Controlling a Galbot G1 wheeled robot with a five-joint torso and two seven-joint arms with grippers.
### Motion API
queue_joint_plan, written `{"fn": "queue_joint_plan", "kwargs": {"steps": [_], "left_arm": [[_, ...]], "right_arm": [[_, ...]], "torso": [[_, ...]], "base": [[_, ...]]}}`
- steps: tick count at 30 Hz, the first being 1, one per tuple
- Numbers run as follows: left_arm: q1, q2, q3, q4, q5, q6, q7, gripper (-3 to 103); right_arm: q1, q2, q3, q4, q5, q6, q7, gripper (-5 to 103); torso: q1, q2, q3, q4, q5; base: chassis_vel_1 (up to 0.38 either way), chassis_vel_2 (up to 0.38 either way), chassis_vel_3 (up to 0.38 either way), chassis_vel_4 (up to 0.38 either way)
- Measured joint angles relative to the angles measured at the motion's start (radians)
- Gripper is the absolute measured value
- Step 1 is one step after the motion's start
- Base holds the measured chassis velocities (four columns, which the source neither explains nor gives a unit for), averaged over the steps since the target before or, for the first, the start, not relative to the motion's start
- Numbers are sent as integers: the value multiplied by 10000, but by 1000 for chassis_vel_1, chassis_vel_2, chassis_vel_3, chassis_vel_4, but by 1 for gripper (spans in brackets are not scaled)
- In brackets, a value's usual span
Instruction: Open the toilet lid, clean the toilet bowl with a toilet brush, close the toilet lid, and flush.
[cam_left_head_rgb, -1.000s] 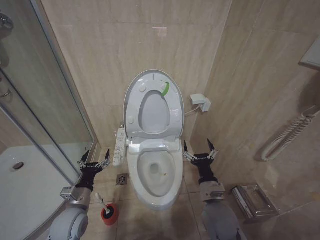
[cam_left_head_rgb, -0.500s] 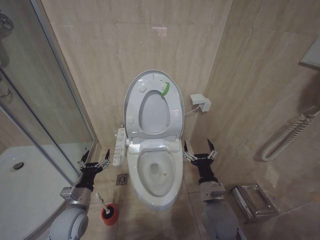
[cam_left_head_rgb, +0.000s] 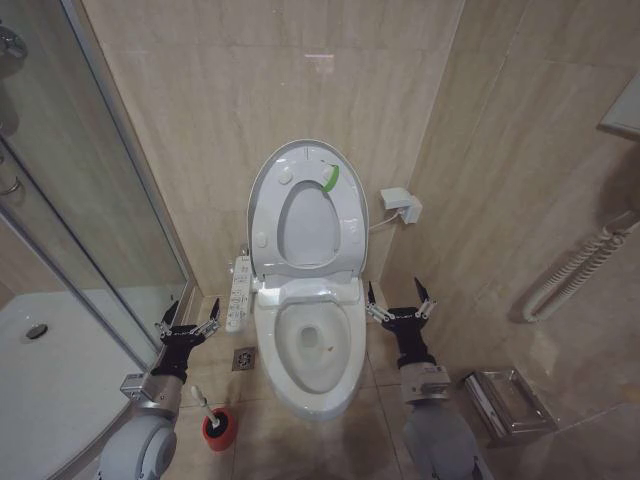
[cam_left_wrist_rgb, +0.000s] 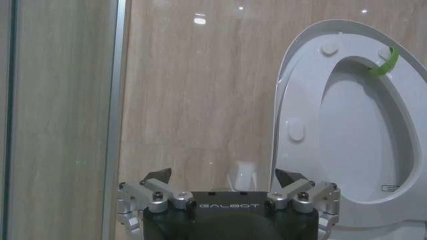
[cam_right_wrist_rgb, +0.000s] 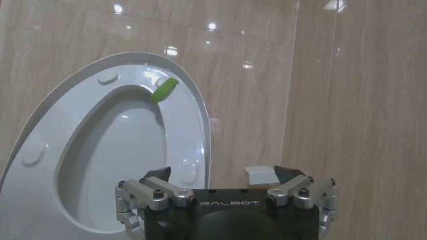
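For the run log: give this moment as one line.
toilet lid up | toilet brush in holder | left gripper open | right gripper open

- A glass shower door is standing along the left, with a white shower floor lying behind it.
- A square floor drain is sitting in the tiles.
- A white wall box is hanging on the beige wall.
- A white coiled cord is hanging along the right wall.
- A metal holder is sitting below that cord.
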Motion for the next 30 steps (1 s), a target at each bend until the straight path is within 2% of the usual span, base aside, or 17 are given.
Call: {"fn": "queue_joint_plan", "kwargs": {"steps": [30], "left_arm": [[0, 0, 0, 0, 0, 0, 0, 100]], "right_arm": [[0, 0, 0, 0, 0, -1, 0, 100]], "torso": [[0, 0, 0, 0, 0]], "base": [[0, 0, 0, 0]]}}
